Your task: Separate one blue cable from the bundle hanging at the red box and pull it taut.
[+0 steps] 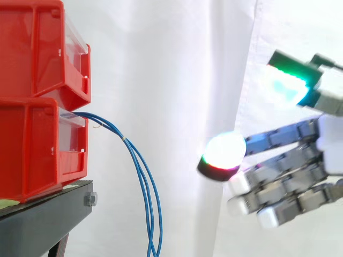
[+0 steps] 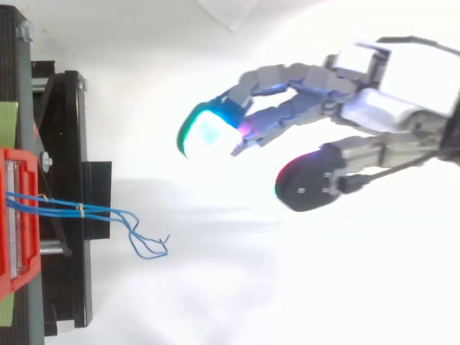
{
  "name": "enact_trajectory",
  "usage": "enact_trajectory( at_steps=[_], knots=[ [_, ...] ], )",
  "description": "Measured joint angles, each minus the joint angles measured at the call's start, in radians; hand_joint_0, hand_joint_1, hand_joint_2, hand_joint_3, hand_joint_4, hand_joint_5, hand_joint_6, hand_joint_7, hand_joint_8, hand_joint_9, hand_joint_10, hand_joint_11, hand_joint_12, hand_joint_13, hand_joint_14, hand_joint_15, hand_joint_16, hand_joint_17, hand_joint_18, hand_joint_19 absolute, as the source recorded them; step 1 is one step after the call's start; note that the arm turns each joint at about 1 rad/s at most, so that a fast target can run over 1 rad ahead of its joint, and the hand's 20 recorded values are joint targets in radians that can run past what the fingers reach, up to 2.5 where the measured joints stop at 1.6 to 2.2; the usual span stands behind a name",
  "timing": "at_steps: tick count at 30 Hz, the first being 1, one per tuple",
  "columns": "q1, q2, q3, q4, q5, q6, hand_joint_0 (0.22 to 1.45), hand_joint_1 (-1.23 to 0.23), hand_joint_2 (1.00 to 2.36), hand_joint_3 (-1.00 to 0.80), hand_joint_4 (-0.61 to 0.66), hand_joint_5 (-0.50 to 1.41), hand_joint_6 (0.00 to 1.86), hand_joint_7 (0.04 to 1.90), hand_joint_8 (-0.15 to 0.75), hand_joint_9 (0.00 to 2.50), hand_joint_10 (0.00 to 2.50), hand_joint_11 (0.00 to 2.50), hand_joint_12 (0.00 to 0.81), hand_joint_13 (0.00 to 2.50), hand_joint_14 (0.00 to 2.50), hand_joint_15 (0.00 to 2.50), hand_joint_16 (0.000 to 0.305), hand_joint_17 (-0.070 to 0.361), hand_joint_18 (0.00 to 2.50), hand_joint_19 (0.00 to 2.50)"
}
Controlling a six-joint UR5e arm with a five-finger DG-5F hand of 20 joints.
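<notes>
A bundle of thin blue cables [image 1: 140,176] comes out of the lower red box [image 1: 40,150] and hangs down in front of the black stand [image 1: 48,219]. From above, the blue cables [image 2: 108,213] run right from the red box [image 2: 16,215] and end in loose curls. The hand [image 1: 300,171] reaches in from the right, well clear of the cables, with a wide gap between them. Its fingers are fairly straight and spread, the thumb set apart, and nothing lies between them. In the top view the hand [image 2: 345,100] sits up and to the right of the cable ends.
A second red box [image 1: 43,48] is stacked on the lower one. A white curtain [image 1: 177,80] hangs behind everything. The black stand [image 2: 65,201] runs along the left edge in the top view.
</notes>
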Motion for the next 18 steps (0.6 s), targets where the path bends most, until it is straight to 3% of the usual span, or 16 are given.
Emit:
enact_trajectory(
  at_steps=[8, 18],
  knots=[
    [-0.002, -0.09, 0.085, 0.005, -0.001, 0.003, 0.52, -0.6, 1.0, -0.5, 0.2, -0.2, 0.5, 0.88, 0.303, 0.67, 0.01, 0.44, 0.317, 0.62, 0.01, 0.26, 0.038, 0.085, 0.55, 0.4],
    [-0.011, -0.262, 0.265, 0.005, -0.02, 0.025, 0.52, -0.61, 1.0, -0.5, 0.21, -0.19, 0.5, 0.9, 0.307, 0.7, 0.01, 0.46, 0.324, 0.65, 0.01, 0.31, 0.038, 0.086, 0.58, 0.43]
  ],
)
